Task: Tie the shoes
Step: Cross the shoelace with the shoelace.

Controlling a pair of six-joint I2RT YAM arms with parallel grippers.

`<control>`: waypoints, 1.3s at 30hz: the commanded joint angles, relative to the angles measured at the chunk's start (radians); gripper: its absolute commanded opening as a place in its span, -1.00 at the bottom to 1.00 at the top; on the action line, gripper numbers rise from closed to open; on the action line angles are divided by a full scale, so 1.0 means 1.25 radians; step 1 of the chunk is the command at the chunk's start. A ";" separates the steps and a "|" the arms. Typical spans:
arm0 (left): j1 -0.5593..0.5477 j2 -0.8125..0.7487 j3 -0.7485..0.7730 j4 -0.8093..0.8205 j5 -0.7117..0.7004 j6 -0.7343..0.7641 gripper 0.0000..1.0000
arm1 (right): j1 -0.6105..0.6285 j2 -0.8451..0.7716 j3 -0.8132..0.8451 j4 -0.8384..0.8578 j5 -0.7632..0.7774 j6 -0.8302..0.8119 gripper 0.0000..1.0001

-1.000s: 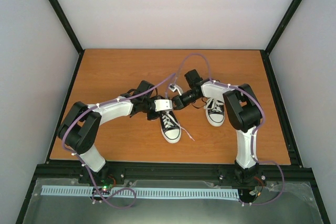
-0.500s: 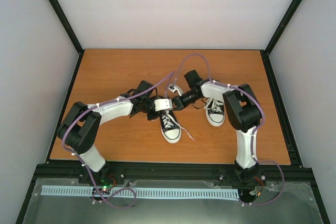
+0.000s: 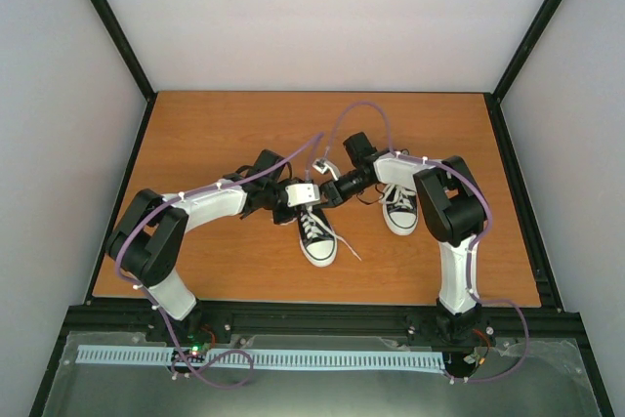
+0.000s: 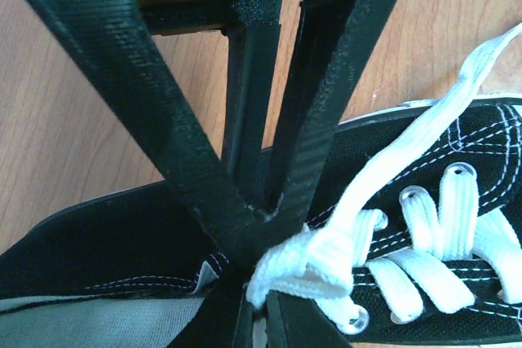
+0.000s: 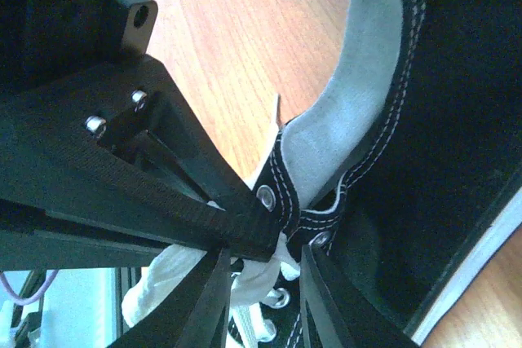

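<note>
Two grippers work shoe point(image 3: 318, 237): left gripper point(image 4: 254, 319) pinches limp, slippery lace point(image 4: 303, 265) near eyelets; right gripper point(image 5: 265, 270) parted around it.

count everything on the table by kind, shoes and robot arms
shoes: 2
robot arms: 2
total: 4
</note>
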 commanded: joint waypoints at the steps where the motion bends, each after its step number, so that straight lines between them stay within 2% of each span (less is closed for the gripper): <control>1: 0.001 -0.015 0.017 0.048 0.002 -0.013 -0.98 | 0.024 0.020 0.008 -0.046 -0.077 -0.052 -0.48; 7: 0.001 -0.017 0.017 0.048 0.014 -0.009 -0.98 | 0.032 0.023 0.013 0.008 -0.047 -0.001 -0.52; 13: 0.001 -0.014 0.017 0.068 0.027 -0.030 -0.98 | 0.037 0.013 0.021 0.015 0.001 0.004 -0.87; 15: 0.001 -0.018 0.016 0.063 0.027 -0.029 -0.85 | 0.035 0.002 0.019 0.001 0.013 -0.008 -0.94; 19: 0.003 -0.043 0.002 0.038 0.026 -0.001 -0.53 | 0.027 -0.019 0.019 -0.018 0.027 -0.017 -0.95; 26: 0.004 -0.073 -0.019 0.025 0.018 0.026 -0.40 | 0.018 -0.041 0.015 -0.029 0.038 -0.023 -0.95; 31: 0.004 -0.056 -0.029 0.034 0.000 0.063 -0.16 | 0.014 -0.050 0.017 -0.037 0.037 -0.027 -0.94; 36: 0.004 -0.044 -0.026 0.028 -0.017 0.115 -0.11 | 0.011 -0.056 0.016 -0.042 0.043 -0.030 -0.94; 39: 0.004 -0.043 -0.019 0.036 -0.013 0.095 -0.15 | 0.011 -0.059 0.021 -0.045 0.045 -0.027 -0.94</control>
